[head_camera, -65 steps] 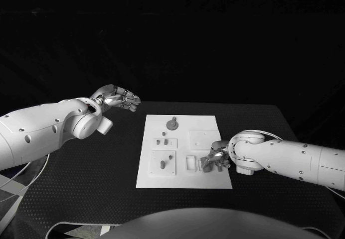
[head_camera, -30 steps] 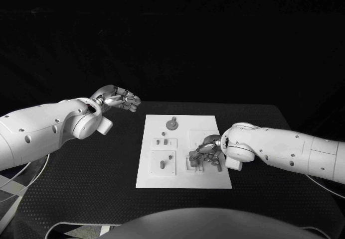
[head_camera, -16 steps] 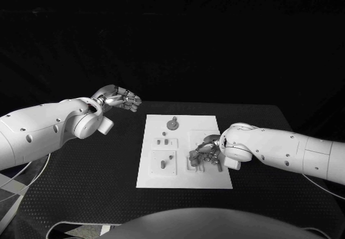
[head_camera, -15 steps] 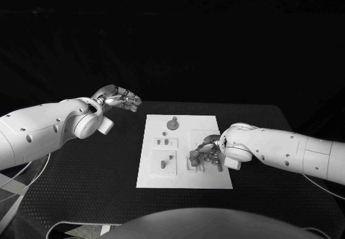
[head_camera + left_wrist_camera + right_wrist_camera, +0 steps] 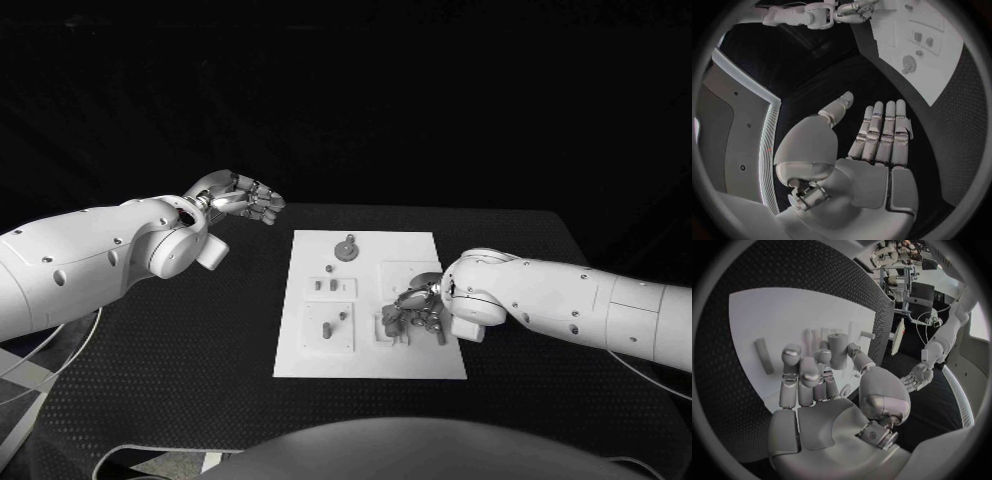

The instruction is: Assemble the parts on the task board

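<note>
Reaching over the near right part of the task board point(image 5: 372, 300), the right hand point(image 5: 414, 309) sits low with its fingers pointing down among the small parts point(image 5: 336, 284) that stand there, and the right wrist view shows a short grey cylinder point(image 5: 837, 351) upright between the thumb and fingers, with a flat bar point(image 5: 764, 356) lying apart on the white surface. The hand seems to hold the cylinder; its fingers are curled toward the thumb, the thumb bent to the side, and the cylinder looks pinched between thumb and fingers (the fisheye curve makes contact hard to judge). That low, fingers-first posture probably serves to line up the part before seating it. The left hand point(image 5: 242, 199) hangs raised beyond the board's far left corner, well clear of it, its fingers straight and side by side in the left wrist view with nothing in the palm, likely parked there so it does not crowd the working side. Other parts stand in the board's left and far sections, including a round knob-like piece point(image 5: 346, 248).
</note>
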